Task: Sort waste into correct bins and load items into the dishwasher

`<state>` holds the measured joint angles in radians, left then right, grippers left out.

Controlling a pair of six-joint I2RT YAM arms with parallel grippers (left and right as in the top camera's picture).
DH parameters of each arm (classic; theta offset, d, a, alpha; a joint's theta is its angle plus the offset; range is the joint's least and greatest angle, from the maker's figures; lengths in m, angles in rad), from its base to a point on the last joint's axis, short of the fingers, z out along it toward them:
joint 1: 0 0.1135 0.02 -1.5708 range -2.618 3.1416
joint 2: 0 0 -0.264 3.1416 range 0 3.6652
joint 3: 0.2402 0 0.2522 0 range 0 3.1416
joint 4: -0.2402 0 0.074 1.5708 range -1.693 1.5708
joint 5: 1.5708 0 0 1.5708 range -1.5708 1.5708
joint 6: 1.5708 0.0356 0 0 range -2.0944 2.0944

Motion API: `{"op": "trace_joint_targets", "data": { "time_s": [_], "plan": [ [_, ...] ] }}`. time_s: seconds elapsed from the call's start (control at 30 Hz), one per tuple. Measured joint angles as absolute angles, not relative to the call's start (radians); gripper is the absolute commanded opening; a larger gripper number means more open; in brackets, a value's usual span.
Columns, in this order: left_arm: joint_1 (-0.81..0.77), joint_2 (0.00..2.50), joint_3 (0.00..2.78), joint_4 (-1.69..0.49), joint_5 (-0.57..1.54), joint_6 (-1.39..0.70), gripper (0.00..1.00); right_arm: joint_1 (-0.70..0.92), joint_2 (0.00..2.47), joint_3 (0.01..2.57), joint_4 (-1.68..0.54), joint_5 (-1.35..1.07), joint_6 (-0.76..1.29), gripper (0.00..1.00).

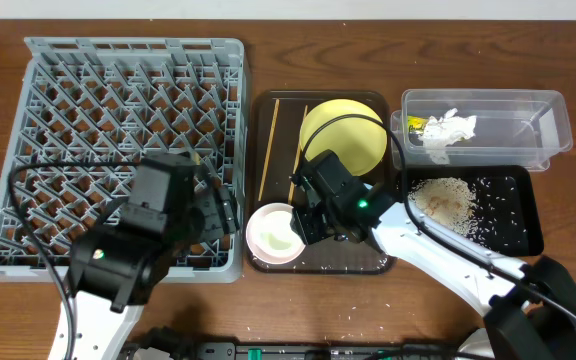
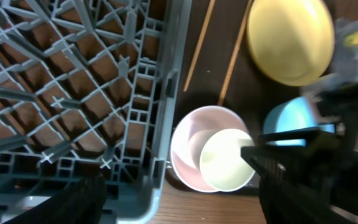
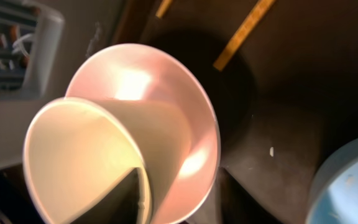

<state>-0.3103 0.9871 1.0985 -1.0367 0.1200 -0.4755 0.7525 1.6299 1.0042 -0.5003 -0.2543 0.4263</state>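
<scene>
At the near-left corner of the dark brown serving tray, the small white cup leans inside the pinkish-white bowl, and the right gripper is closing on its rim. That arm half hides the light blue bowl. The left gripper, fingers spread and empty, hovers over the dish rack left of the tray. The print on the snack wrapper, right of the tray, is unreadable.

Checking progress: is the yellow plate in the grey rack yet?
No, the yellow plate lies on the brown tray, beside the grey rack.
</scene>
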Motion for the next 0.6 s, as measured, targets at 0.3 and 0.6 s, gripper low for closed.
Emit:
{"op": "trace_joint_targets", "data": {
  "time_s": [0.3,0.6],
  "plan": [
    [-0.163,0.980,1.098,-0.975,0.436,-0.476,0.82,0.756,1.635,1.004,-0.486,-0.223,0.434,0.01],
    [-0.152,0.980,1.098,-0.966,0.513,-0.471,0.84,0.715,1.623,1.004,-0.486,-0.318,0.455,0.01]
  ]
}}
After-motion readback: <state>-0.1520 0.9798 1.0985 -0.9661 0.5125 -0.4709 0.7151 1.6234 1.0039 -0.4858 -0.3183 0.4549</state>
